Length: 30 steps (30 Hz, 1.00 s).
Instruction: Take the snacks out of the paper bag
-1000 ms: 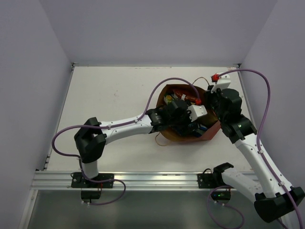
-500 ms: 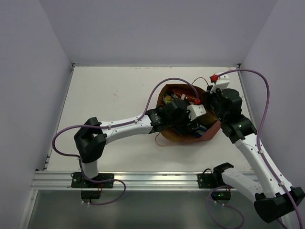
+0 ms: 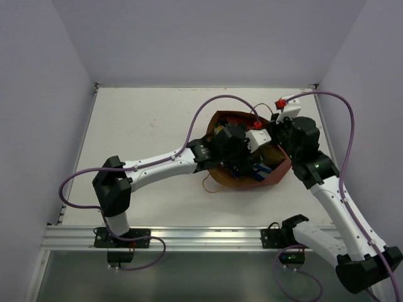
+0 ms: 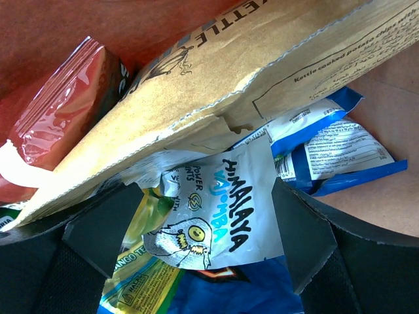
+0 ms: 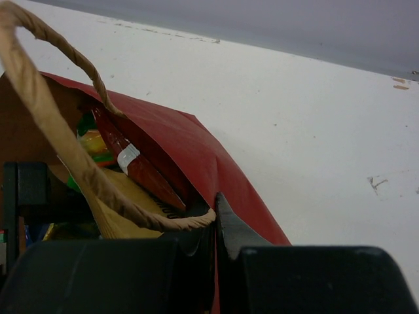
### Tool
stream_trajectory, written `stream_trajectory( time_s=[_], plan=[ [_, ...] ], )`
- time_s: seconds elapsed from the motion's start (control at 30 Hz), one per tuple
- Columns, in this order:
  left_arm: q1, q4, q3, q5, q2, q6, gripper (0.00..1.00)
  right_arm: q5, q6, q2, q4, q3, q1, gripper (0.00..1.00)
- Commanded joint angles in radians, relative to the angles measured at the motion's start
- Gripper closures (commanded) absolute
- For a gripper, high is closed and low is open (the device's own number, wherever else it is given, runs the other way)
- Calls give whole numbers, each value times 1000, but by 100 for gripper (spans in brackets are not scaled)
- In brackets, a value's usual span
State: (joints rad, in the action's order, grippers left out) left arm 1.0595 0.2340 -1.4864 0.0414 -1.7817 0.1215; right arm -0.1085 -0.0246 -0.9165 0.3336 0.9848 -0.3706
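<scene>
The brick-red paper bag (image 3: 278,170) stands upright on the table with its mouth up. My left gripper (image 4: 206,235) is inside it and open, its fingers either side of a white-blue packet (image 4: 222,209) without touching it. Around that packet lie more snacks: a large tan chip bag (image 4: 229,72), a red packet (image 4: 65,104), a yellow-green packet (image 4: 134,278) and a blue-white packet (image 4: 337,154). My right gripper (image 5: 216,203) is shut on the paper bag's red wall (image 5: 196,144) by the loop handle (image 5: 39,98).
The white table (image 3: 145,119) stretches left of and behind the bag. Grey walls close in the left, far and right sides. Purple cables (image 3: 208,110) arc over the bag from both wrists. A second handle (image 3: 211,185) pokes out at the bag's near side.
My left wrist has moved a little farther and left inside the bag, and its elbow has swung left. The bag's rim has shifted slightly. The right gripper keeps its hold.
</scene>
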Motion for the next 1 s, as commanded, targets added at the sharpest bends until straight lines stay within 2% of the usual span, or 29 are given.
stream_trajectory(
  time_s=[0.0, 0.23, 0.47, 0.67, 0.77, 0.87, 0.97],
  plan=[
    [-10, -58, -46, 41, 28, -33, 3, 98, -11, -2, -24, 57, -28, 100],
    [-10, 22, -77, 43, -25, -36, 0, 102, -14, -12, -10, 64, -28, 100],
    [-10, 79, -81, -37, -62, -31, 0, 102, -26, -12, -4, 61, -27, 100],
    [-10, 117, -92, 24, -125, -31, 0, 151, -37, -12, -1, 55, -28, 100],
    [-15, 96, -92, 72, -153, -43, 4, 162, -37, -13, 2, 54, -28, 100],
    [-21, 74, -100, 71, -174, -54, 13, 168, -37, -10, 5, 52, -28, 100],
    [-23, 53, -106, 74, -179, -59, 30, 174, -35, -2, 5, 52, -28, 100]
  ],
)
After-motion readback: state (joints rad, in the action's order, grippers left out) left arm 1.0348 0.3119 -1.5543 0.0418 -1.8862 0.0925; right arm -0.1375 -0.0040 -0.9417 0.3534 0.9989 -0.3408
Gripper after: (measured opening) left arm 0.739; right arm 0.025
